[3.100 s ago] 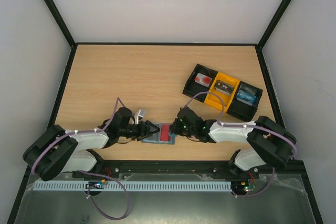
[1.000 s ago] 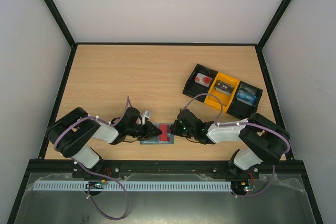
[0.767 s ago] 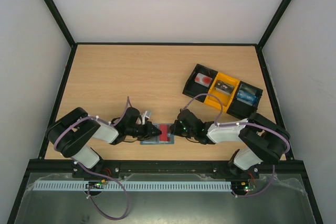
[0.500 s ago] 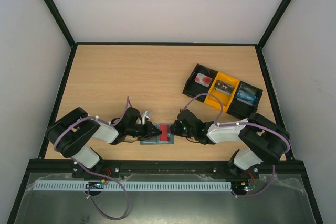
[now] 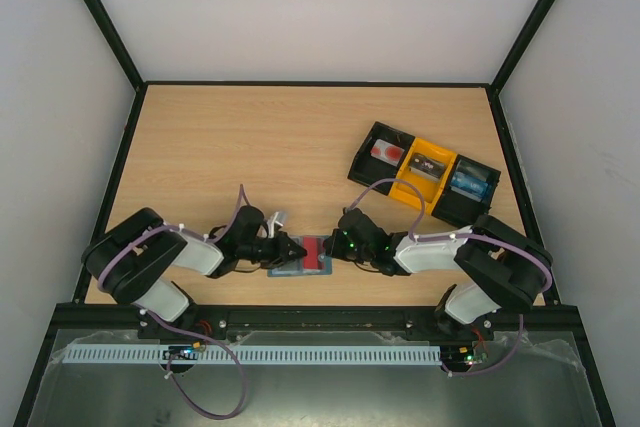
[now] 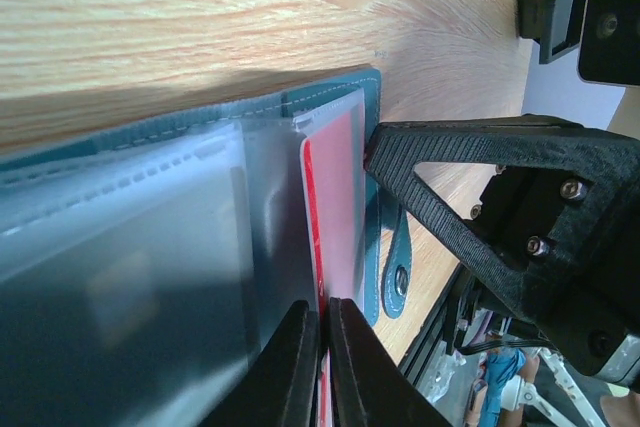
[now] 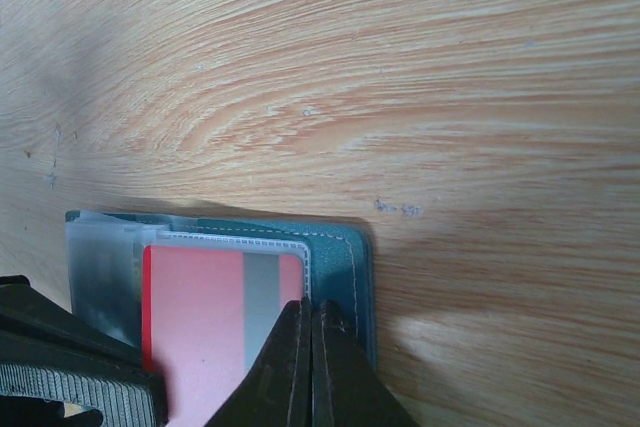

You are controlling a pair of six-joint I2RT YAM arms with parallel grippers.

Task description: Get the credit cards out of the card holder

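While both arms lie low along the near edge of the table (image 5: 300, 137), the card holder (image 5: 296, 270) lies open and flat between them, just left of centre and well apart from the black-and-yellow tray (image 5: 405, 193) at far right.

- Holder orientation: long axis runs left-right, parallel to the near edge, inner side up. The closing tab (image 6: 396, 259) lies on the wood at the holder's right end.
- Contents: a red card (image 5: 314, 252) with a grey stripe sits in the right-hand pocket. Its visible part is longer far-to-near, across the holder's axis. The clear pockets (image 6: 150, 247) on the left half look cloudy, and I cannot tell what is in them.
- Left gripper (image 5: 297, 247): pointing right, jaws pinched nearly together on the edge of the red card. The left wrist view shows a red sliver between the fingertips.
- Right gripper (image 5: 333, 250): pointing left, jaws fully together and grasping nothing, tips resting on the holder's right-hand pocket edge.
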